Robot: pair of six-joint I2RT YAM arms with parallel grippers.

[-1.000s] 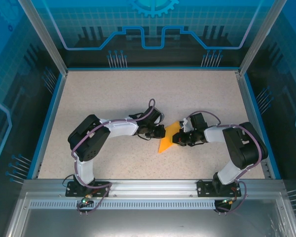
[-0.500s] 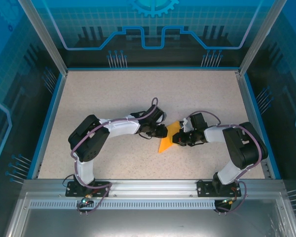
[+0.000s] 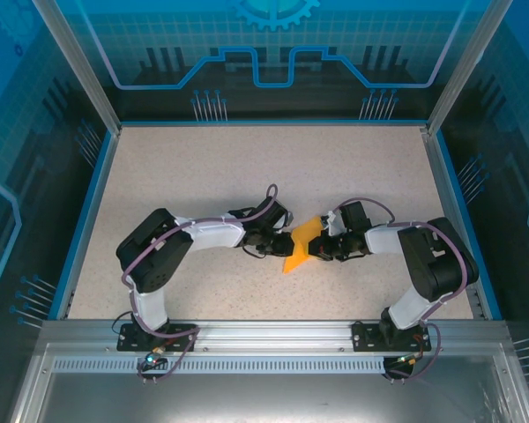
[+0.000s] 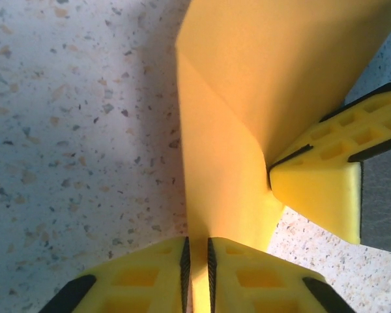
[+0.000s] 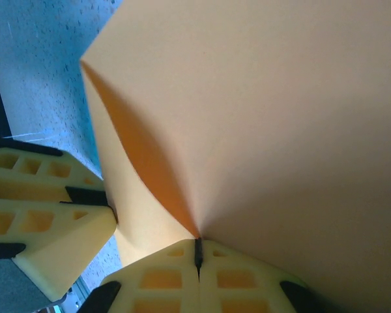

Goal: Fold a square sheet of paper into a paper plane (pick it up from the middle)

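Note:
The orange-yellow sheet of paper [image 3: 298, 247] is folded into a narrow pointed shape and held up between both grippers at the middle of the table. My left gripper [image 3: 280, 244] meets it from the left. In the left wrist view a folded flap [image 4: 221, 176] runs down between the left gripper [image 4: 197, 240] pads, which stand a narrow gap apart on it. My right gripper [image 3: 315, 249] holds the other side. In the right wrist view the right gripper [image 5: 198, 242] is pinched tight on a crease of the paper [image 5: 267, 117]. Each wrist view also catches the other gripper's yellow fingers [image 4: 326, 182] [image 5: 52, 215].
The speckled beige table [image 3: 247, 167] spreads wide behind and to the sides of the grippers. Blue rails [image 3: 84, 220] border it left, right and back. A metal base rail [image 3: 264, 335] with both arm mounts runs along the near edge.
My left gripper has slid a little toward the near edge along the paper's left side, and its forearm has shifted with it. The right arm and the paper have barely moved.

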